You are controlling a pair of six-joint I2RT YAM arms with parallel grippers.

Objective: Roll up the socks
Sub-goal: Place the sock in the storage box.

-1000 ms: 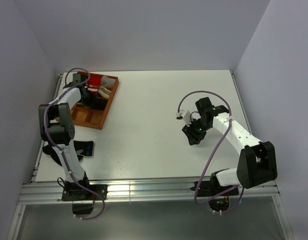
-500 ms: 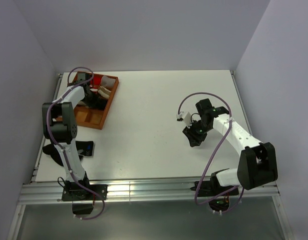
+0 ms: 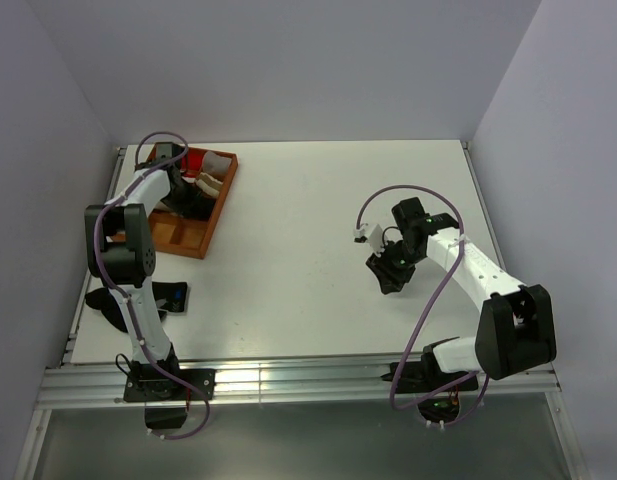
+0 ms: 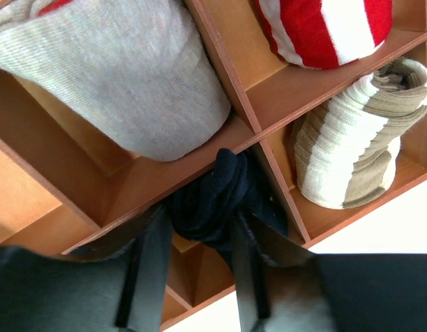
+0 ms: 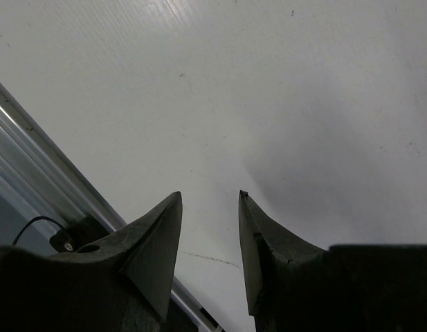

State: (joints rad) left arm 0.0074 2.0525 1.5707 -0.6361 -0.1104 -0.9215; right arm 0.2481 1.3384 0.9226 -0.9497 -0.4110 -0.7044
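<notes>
1. Counting in the left wrist view: one wooden tray (image 4: 268,97) and four bundles. These are the beige sock (image 4: 130,76) upper left, black sock (image 4: 213,194) lower centre, red-and-white bundle (image 4: 324,28) top right and tan-striped bundle (image 4: 351,145) right.
2. Black sock sits between the left gripper (image 4: 198,228) fingers; can't tell if gripped.
3. Right gripper (image 5: 210,200) is parted, empty, over the white table (image 5: 303,83).

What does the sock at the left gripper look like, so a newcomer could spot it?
Find the wooden divided tray at the far left corner of the table. Between the fingers of the left gripper lies the black sock. It is the only dark piece: its neighbours are a beige sock, a red-and-white striped bundle and a beige-and-white striped roll.
</notes>
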